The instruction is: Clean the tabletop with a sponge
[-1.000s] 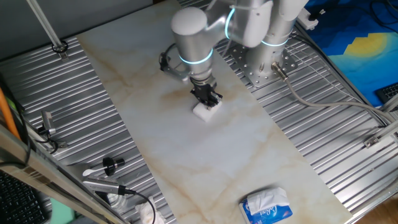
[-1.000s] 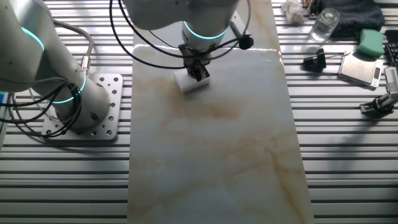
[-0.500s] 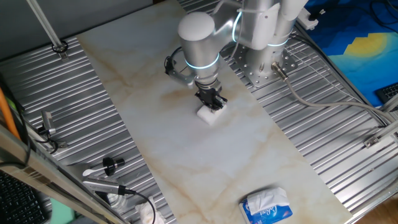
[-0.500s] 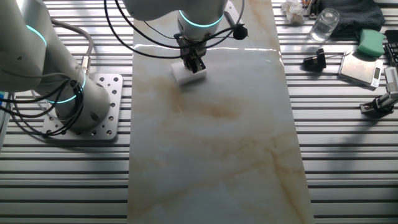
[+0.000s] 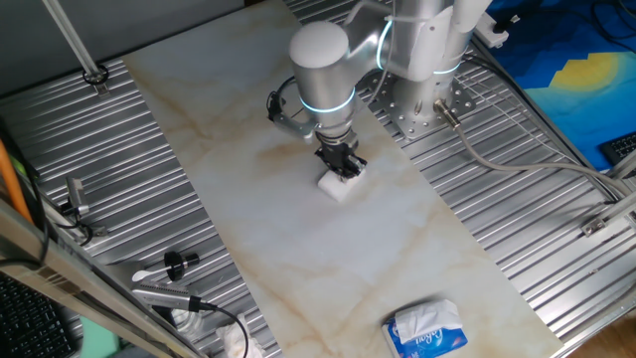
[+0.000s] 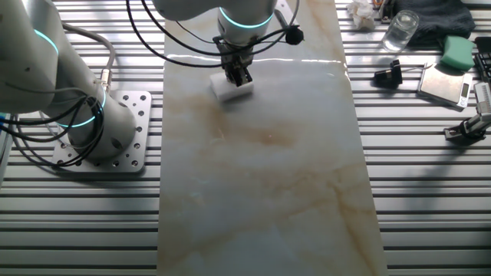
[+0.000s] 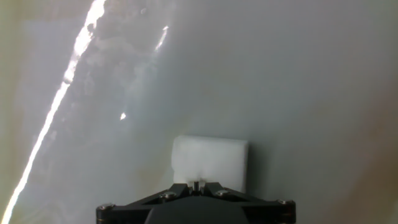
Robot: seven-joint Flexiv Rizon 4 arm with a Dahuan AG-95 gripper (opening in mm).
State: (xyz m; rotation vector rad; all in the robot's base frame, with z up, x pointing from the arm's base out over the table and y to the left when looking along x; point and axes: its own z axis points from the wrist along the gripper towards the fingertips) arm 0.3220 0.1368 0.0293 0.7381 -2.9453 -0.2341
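The gripper [image 5: 341, 167] is clamped on the sponge [image 5: 337, 185], which it presses flat against the tabletop [image 5: 298, 239]. Taking the arm's bolted base plate [image 6: 103, 130] as landmark, the sponge lies on the marble just beyond the plate's far corner, nearer the slab's middle than the edge that runs alongside the plate. In the hand view the sponge [image 7: 208, 163] sits square under the fingers with its lower face on the slab.

To do the wipe well, judged from this pose: keep the wrist upright so the whole face of the foam bears evenly, hold light steady downward pressure, and lay overlapping strokes out from the plate-side edge toward the tan-brown smudges [image 6: 265, 138] nearer mid-slab. Tilting would likely lift a corner and skip patches.

A blue-and-white tissue pack [image 5: 426, 331] lies at the slab end farthest from the plate; it bears cursive white lettering too small to read. No other writing is legible.
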